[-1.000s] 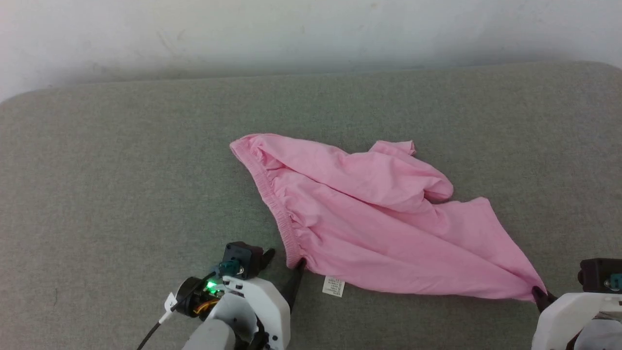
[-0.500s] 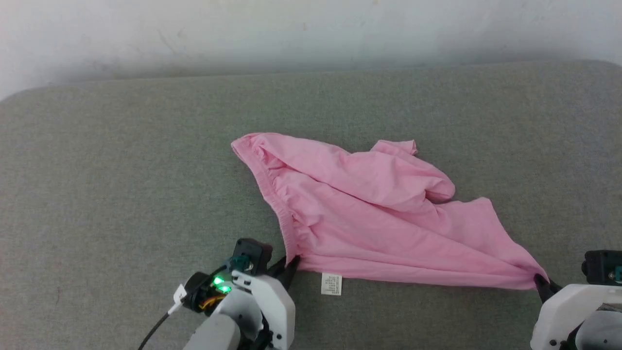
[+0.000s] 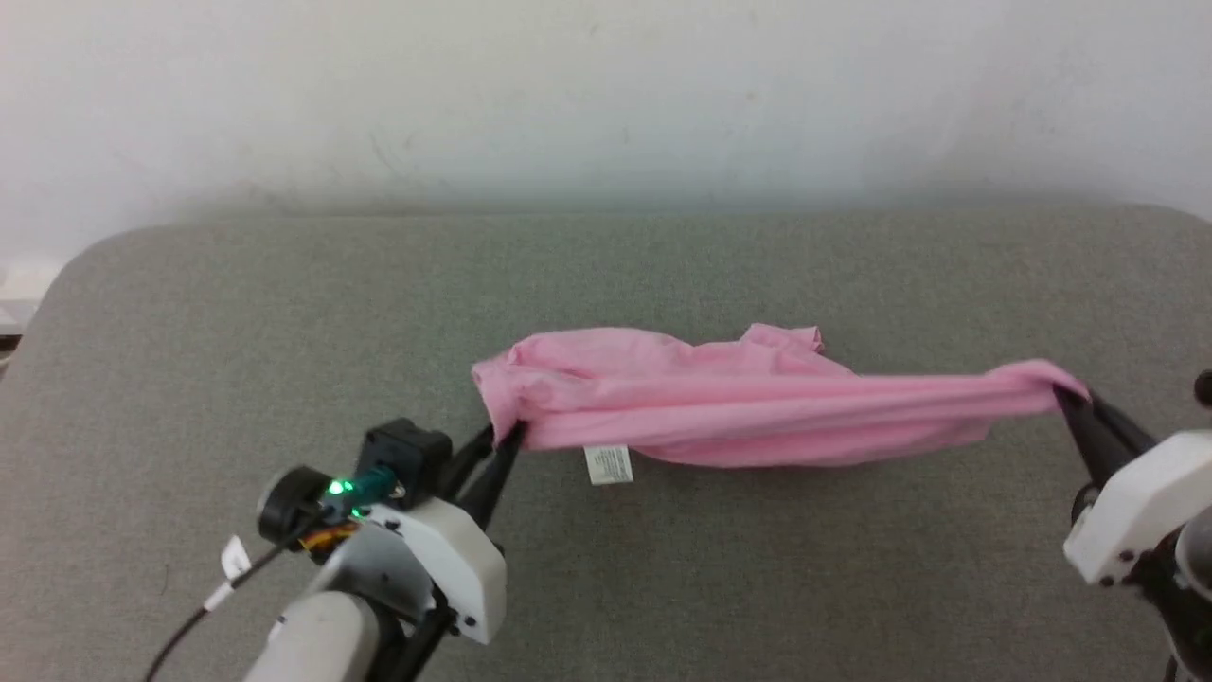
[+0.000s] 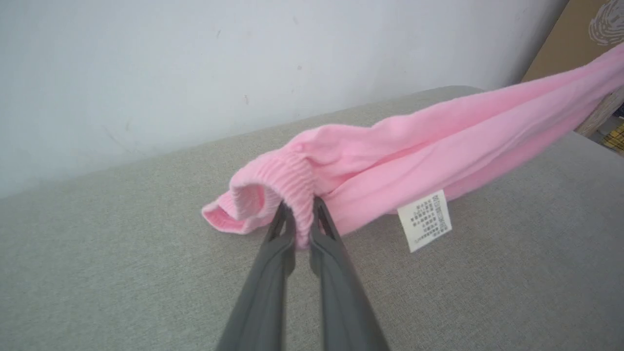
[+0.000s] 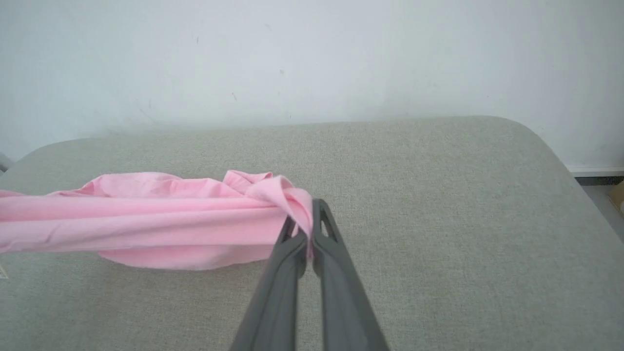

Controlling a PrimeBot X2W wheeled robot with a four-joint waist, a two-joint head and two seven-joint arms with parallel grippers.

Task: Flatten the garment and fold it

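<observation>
The garment (image 3: 757,403), pink shorts, hangs stretched between my two grippers above the grey cushion (image 3: 663,587), its far part still lying on it. My left gripper (image 3: 511,438) is shut on the ribbed waistband at the garment's left end; the left wrist view shows the waistband (image 4: 292,185) pinched between my fingers (image 4: 273,253). A white care label (image 3: 609,464) (image 4: 425,220) dangles just right of that grip. At the garment's (image 5: 161,219) right end my right gripper (image 3: 1065,398) (image 5: 304,229) is shut on a bunched corner of it. Its middle sags toward the cushion.
A pale wall (image 3: 606,95) rises behind the cushion's rounded back edge. In the left wrist view a brown cardboard panel (image 4: 570,44) stands past the cushion's far right corner. The right wrist view shows floor and a white skirting (image 5: 597,170) beyond the right edge.
My left gripper has shut on the waistband. Both grippers have lifted the garment's near edge off the cushion and pulled it taut into a band. The head camera has tilted up.
</observation>
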